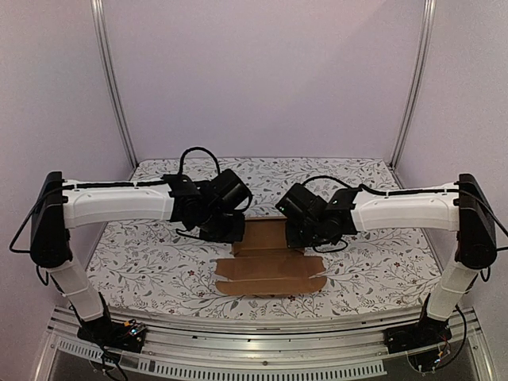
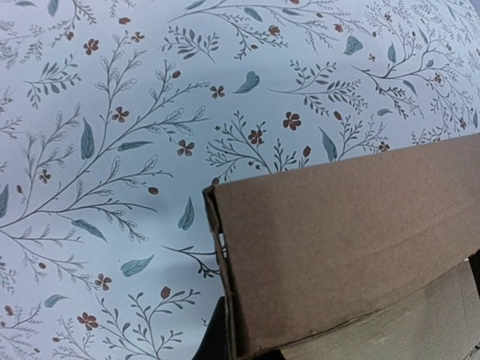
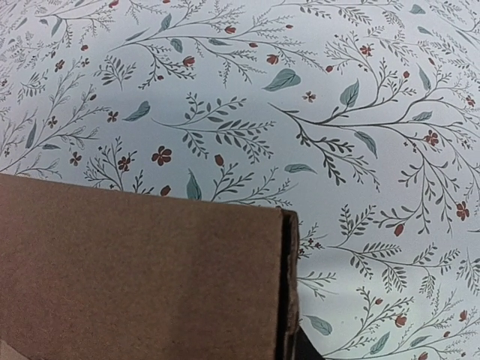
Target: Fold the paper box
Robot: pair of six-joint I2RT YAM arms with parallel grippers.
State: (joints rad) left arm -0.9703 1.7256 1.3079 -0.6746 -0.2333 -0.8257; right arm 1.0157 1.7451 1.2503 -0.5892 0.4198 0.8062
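The paper box (image 1: 270, 266) lay on the floral desk (image 1: 151, 262) between the two grippers, only partly folded. At its far end a wall panel stood raised, with the left gripper (image 1: 230, 230) together at one corner and the right gripper (image 1: 298, 234) at the other; whether that one gripped, I could not tell. Nearer flaps lay flat, unfolded.

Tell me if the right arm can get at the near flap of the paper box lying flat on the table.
Probably yes. The near flap of the paper box lies flat and uncovered on the table, just in front of the right claw, with nothing between them.
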